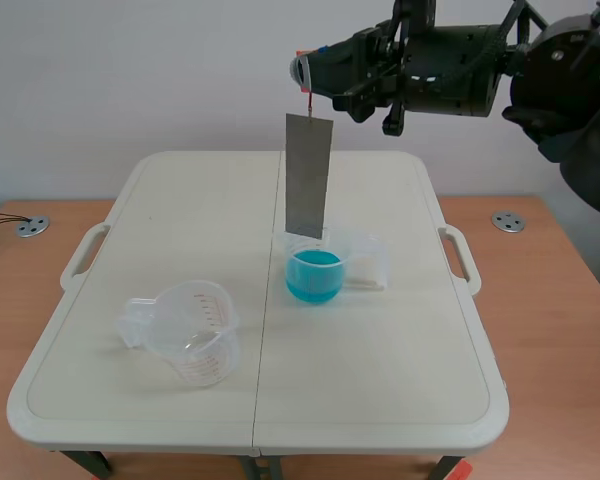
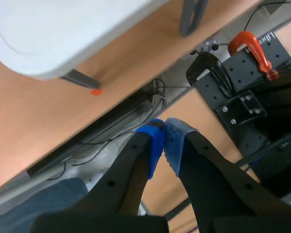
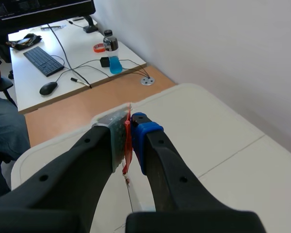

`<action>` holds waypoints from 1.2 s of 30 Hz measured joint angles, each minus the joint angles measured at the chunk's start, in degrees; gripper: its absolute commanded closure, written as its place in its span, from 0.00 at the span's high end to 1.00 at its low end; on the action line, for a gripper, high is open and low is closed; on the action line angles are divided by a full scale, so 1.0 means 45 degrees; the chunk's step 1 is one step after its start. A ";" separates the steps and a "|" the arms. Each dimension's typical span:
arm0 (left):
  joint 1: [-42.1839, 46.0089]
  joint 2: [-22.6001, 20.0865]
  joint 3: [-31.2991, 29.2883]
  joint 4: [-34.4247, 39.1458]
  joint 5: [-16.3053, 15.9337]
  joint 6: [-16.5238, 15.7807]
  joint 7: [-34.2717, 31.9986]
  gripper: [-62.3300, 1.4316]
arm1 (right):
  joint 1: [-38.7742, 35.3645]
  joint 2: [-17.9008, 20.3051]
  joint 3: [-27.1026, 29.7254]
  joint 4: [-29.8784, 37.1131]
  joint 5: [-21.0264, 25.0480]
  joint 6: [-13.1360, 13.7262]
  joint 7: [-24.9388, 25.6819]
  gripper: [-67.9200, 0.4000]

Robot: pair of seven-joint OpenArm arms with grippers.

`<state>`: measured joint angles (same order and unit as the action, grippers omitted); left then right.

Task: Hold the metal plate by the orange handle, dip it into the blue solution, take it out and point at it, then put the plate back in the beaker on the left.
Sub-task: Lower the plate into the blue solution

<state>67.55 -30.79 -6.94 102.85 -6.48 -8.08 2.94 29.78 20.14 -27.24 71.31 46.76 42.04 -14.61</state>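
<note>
Scene view, upper centre: the right end effector (image 1: 305,72), clamped on the thin orange handle (image 1: 307,97), hangs the flat grey metal plate (image 1: 308,175) just over the clear beaker of blue solution (image 1: 314,272) mid-frame, so dipping likely calls for a plumb, rim-clear descent.

scene camera faces the table (image 1: 380,390) head-on; right wrist looks across it, left wrist past its corner.

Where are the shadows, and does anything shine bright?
Scene view: soft even light, only a faint shadow under the clear plastic beaker on the white folding table; the flat grey metal plate shows no glare. Left wrist view: the shut left tool has a blue pad catching light.
</note>
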 measured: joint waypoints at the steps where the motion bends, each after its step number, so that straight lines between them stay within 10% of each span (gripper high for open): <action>1: 0.0097 0.0000 0.0000 0.0000 0.0000 -0.0005 0.0005 0.05 | 0.0000 -0.0019 0.0000 -0.0165 -0.0175 0.0000 0.0078 0.03; 36: 0.0228 0.0000 0.0000 0.0000 0.0005 -0.0010 0.0053 0.05 | -0.0908 -0.0811 0.0000 -0.3517 -0.5353 0.0005 0.4634 0.03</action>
<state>68.58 -30.79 -6.94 102.85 -6.46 -8.12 3.18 25.69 16.49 -27.24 55.48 22.68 42.06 6.24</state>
